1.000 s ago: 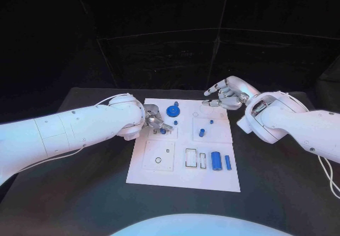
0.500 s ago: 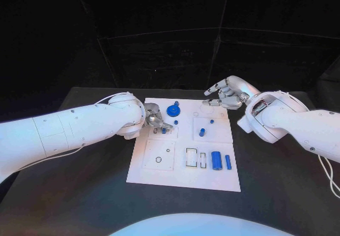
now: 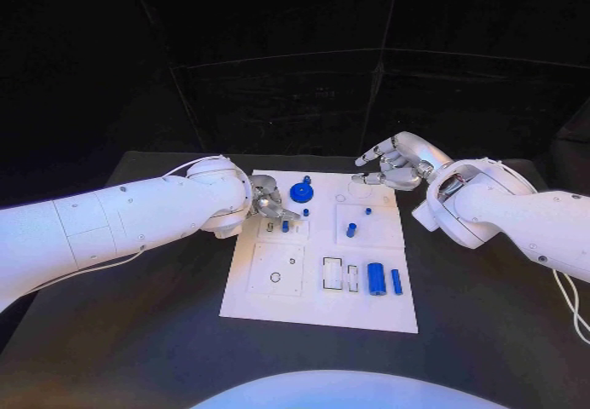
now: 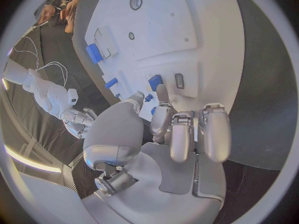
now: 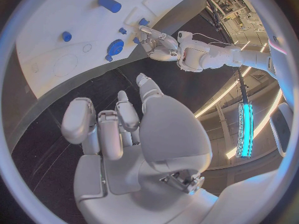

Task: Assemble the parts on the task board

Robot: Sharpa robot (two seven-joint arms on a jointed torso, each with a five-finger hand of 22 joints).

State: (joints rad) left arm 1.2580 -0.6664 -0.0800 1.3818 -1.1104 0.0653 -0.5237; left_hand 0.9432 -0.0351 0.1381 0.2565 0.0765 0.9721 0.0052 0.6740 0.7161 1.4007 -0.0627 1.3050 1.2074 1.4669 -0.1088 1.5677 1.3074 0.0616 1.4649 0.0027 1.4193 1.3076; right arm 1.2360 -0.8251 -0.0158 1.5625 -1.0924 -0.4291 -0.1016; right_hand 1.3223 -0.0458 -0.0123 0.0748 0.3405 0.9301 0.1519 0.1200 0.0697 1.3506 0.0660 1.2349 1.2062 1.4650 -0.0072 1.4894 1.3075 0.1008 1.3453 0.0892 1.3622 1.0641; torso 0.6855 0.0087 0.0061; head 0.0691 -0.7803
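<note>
Both hands hover at the far end of the board; neither holds a part.

The left hand (image 3: 270, 207) sits over the board's (image 3: 369, 308) far-left area, fingers (image 4: 187, 134) curled inward and close together with nothing visible between them; a small peg (image 3: 284, 227) stands just beside its fingertips. The right hand (image 3: 396, 164) is at the far-right edge of the board, fingers (image 5: 99, 129) partly bent and apart, palm empty, one finger extended toward the left hand. Between the two hands a round disc (image 3: 301, 192) sits on the board. Nearer the middle, a short peg (image 3: 350, 228) stands upright in a raised panel. At the near-right, a thick cylinder (image 3: 375, 279) and a thin pin (image 3: 396, 281) lie side by side, next to two rectangular slots (image 3: 333, 273).
</note>
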